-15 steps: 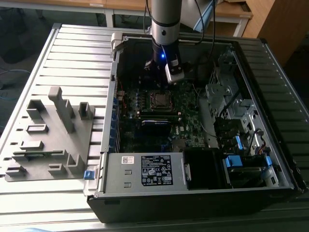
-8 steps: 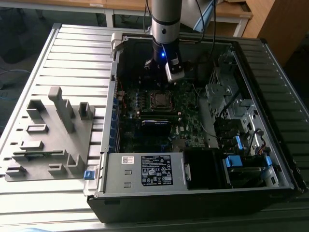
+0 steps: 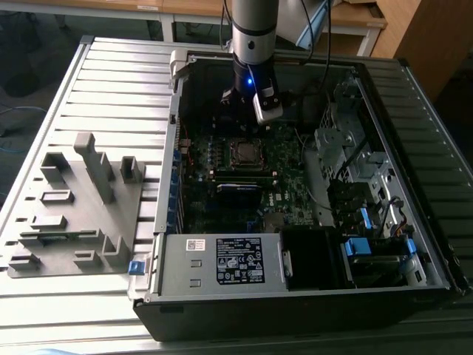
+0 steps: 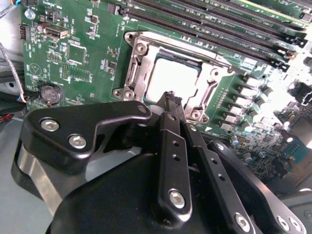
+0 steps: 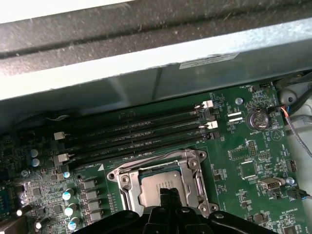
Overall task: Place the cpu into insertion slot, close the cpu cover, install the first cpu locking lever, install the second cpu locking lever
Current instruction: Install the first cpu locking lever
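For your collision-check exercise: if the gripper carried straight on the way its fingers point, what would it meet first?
Most likely the cpu, seated in the insertion slot with the cpu cover down around it; the gripper points there, though the gap is unclear.

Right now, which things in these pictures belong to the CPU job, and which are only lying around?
Belong to the job:
- cpu, seated in the insertion slot
- cpu cover, lying down around the chip
- gripper, fingertips together just above the chip

Just lying about:
- memory slots
- coin battery
- grey parts tray beside the case
- power supply
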You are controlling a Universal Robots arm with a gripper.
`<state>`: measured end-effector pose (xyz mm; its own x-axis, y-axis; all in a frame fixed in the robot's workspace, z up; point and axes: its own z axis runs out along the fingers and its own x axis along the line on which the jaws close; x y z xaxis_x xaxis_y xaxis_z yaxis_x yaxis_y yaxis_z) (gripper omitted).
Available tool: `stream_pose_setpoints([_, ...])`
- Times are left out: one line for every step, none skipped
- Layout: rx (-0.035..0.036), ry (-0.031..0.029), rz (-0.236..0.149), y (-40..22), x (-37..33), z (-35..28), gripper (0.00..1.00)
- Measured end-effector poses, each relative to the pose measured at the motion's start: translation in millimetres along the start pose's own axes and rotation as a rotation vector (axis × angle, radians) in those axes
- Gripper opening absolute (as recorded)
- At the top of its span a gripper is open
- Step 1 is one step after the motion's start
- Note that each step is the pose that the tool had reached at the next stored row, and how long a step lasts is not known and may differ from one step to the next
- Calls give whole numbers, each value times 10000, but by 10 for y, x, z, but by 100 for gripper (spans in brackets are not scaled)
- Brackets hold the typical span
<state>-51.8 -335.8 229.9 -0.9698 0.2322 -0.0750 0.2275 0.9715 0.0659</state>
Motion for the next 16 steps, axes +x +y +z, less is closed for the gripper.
stream_pose_setpoints([-3,-1,0,1,0,-3,11])
stream_pose_setpoints([-6,-1,-1,1,-1,-3,11])
stream_pose_setpoints([-5,-1,0,1,-2,-3,11])
stream_pose_setpoints([-1,-1,-1,-2,-4,-3,11])
stream_pose_setpoints([3,-1,-1,-5,-6,-4,11])
stream_pose_setpoints([3,-1,0,-9,-8,-4,11])
stream_pose_setpoints([4,-2,-1,-13,-10,-4,11])
stream_pose_setpoints([5,-2,-1,-19,-12,-5,11])
stream_pose_setpoints([6,-2,-1,-27,-14,-5,11])
stream_pose_setpoints([7,-2,-1,-34,-15,-5,11])
stream_pose_setpoints([7,-2,-1,-44,-18,-6,11])
stream_pose_setpoints([7,-3,-1,-54,-20,-6,11])
stream_pose_setpoints([7,-3,-1,-64,-23,-6,11])
stream_pose_setpoints([7,-3,-1,-75,-25,-7,11])
stream_pose_setpoints([8,-3,-1,-83,-27,-7,11])
stream_pose_setpoints([8,-3,-1,-92,-29,-8,11])
